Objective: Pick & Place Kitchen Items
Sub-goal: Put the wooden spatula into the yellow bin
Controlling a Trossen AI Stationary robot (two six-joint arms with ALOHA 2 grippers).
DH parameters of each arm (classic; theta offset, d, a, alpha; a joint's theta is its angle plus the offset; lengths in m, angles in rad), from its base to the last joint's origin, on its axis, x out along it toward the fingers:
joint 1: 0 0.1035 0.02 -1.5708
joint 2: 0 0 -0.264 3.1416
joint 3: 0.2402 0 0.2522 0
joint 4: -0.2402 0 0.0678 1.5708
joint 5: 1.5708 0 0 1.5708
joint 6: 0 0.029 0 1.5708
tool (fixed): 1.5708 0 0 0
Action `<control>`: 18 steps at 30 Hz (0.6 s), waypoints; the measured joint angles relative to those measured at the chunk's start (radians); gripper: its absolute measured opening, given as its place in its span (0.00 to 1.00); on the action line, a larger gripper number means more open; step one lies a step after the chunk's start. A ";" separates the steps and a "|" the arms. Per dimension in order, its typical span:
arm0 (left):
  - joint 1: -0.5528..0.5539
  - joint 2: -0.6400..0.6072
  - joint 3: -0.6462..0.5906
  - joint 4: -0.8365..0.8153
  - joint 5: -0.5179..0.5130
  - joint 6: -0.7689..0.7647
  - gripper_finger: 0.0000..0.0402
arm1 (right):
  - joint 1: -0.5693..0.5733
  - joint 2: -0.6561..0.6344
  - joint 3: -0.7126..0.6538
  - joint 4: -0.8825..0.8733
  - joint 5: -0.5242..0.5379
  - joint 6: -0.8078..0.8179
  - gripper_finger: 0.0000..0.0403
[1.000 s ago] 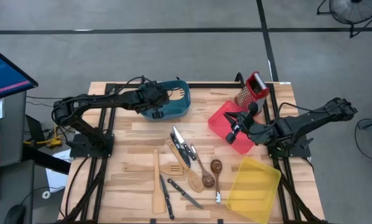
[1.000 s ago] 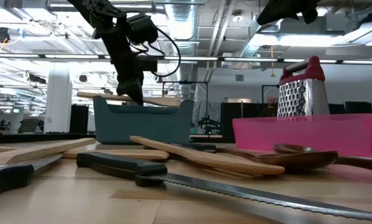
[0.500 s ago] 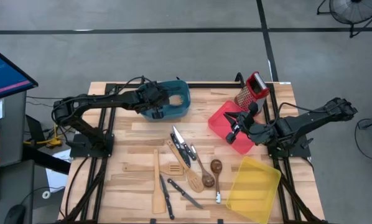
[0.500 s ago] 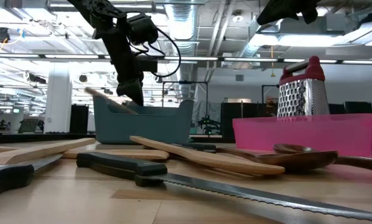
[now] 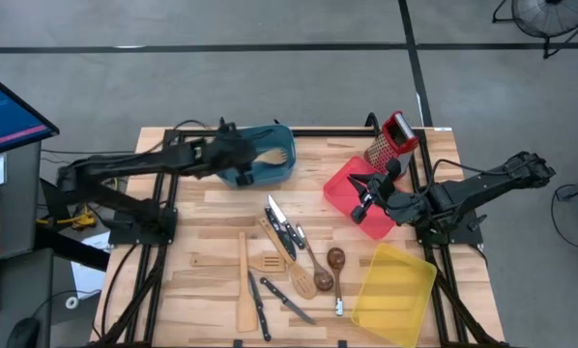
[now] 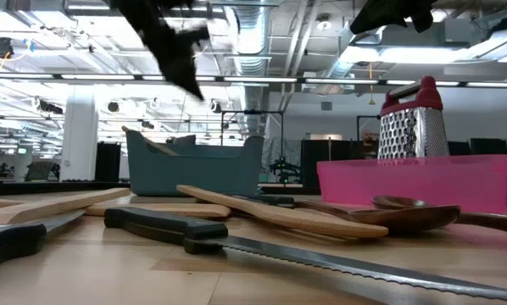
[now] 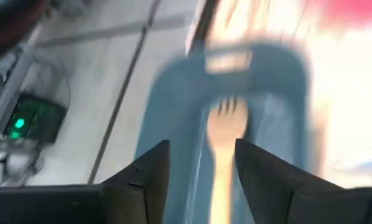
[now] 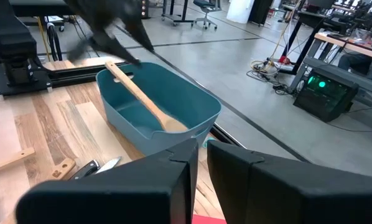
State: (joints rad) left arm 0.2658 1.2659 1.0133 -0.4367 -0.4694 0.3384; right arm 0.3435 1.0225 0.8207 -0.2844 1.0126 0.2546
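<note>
Wooden tabletop [image 5: 212, 208] carries most utensils near its middle. A second ago the wooden fork [image 5: 267, 155] was held across the teal bin's [image 5: 281, 172] rim; now it lies inside, leaning on one wall, and the left tool [image 5: 233, 155] has let it go and draws back with fingers apart. So one item seems placed. Its long axis runs left to right, tines toward the right arm. The right tool [image 5: 364, 206] waits nearly shut over the red bin [image 5: 345, 181].

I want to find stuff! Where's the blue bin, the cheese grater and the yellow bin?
blue bin [image 5: 287, 166], high view, right rim.
cheese grater [image 6: 410, 127], low view, steel face.
yellow bin [image 5: 395, 290], high view, bare floor.
</note>
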 joint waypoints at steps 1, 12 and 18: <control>-0.028 -0.042 0.000 -0.003 0.000 -0.034 0.44 | 0.000 0.000 0.000 0.000 0.000 0.000 0.12; -0.377 -0.328 -0.050 -0.057 0.000 -0.746 0.53 | 0.000 0.000 0.000 0.000 0.001 0.001 0.12; -0.541 -0.296 -0.152 -0.097 0.034 -1.065 0.53 | 0.000 0.000 0.000 0.001 0.001 0.009 0.12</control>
State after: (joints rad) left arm -0.2749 0.9699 0.8613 -0.5336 -0.4356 -0.7266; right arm 0.3431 1.0225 0.8207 -0.2836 1.0134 0.2634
